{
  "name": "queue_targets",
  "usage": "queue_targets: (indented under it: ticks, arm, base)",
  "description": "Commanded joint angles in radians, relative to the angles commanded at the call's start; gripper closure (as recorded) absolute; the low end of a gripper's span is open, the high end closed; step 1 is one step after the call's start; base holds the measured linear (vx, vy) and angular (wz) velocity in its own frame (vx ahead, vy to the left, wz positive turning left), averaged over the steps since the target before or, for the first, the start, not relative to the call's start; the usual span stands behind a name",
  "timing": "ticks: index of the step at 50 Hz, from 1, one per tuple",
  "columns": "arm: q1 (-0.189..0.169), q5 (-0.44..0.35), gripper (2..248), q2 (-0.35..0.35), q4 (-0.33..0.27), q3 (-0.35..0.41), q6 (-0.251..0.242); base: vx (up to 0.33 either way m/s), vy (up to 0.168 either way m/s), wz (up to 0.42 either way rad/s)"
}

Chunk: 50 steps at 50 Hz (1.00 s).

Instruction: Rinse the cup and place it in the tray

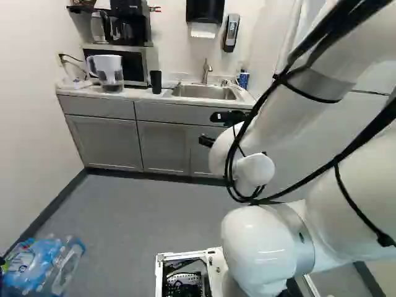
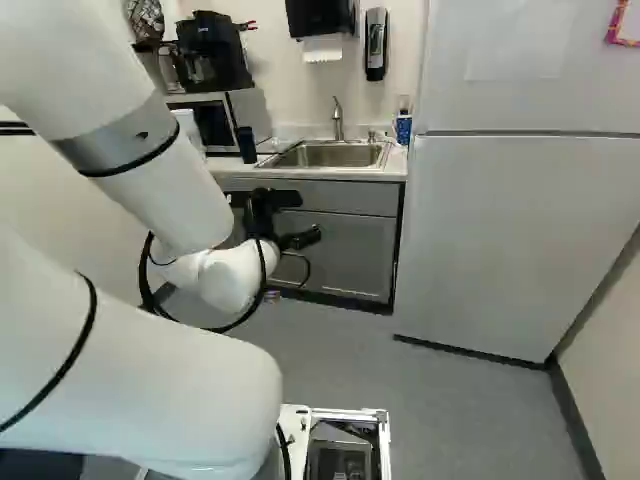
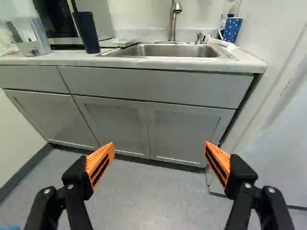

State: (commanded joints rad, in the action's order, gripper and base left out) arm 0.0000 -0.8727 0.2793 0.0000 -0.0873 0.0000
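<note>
1. The gripper [image 1: 208, 129] is hanging in front of the sink [image 3: 172, 51], its jaws standing wide apart with nothing between the orange pads [image 3: 100, 160].
2. The arm [image 1: 263, 244] is reaching toward the cupboards [image 3: 110, 120] under the sink.
3. The worktop [image 3: 48, 58] is holding the sink; the tap [image 3: 173, 19] is rising behind the basin.
4. A dark cup [image 3: 87, 31] is standing upright just left of the sink. A blue cup [image 3: 232, 29] with a spotted pattern is standing by its back right corner. Which one the task means, I cannot tell.
5. A flat pale thing [image 3: 123, 42] is lying at the sink's left edge; whether it is the tray, I cannot tell.
6. Farther left of the sink, a pitcher [image 1: 111, 71] is standing before the microwave [image 1: 133, 65], which is carrying a coffee maker [image 1: 129, 26].
7. Above the sink, a towel dispenser [image 1: 205, 10] and a soap dispenser [image 1: 231, 33] are hanging on the wall.
8. A fridge [image 2: 520, 220] is standing right of the sink.
</note>
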Motion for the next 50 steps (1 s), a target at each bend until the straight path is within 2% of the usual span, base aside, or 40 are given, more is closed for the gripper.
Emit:
queue_targets:
  ticks: [50]
  arm:
    - [0.000,0.000,3,0.008,0.000,-0.023,0.000]
  base:
    - [0.000,0.000,0.000]
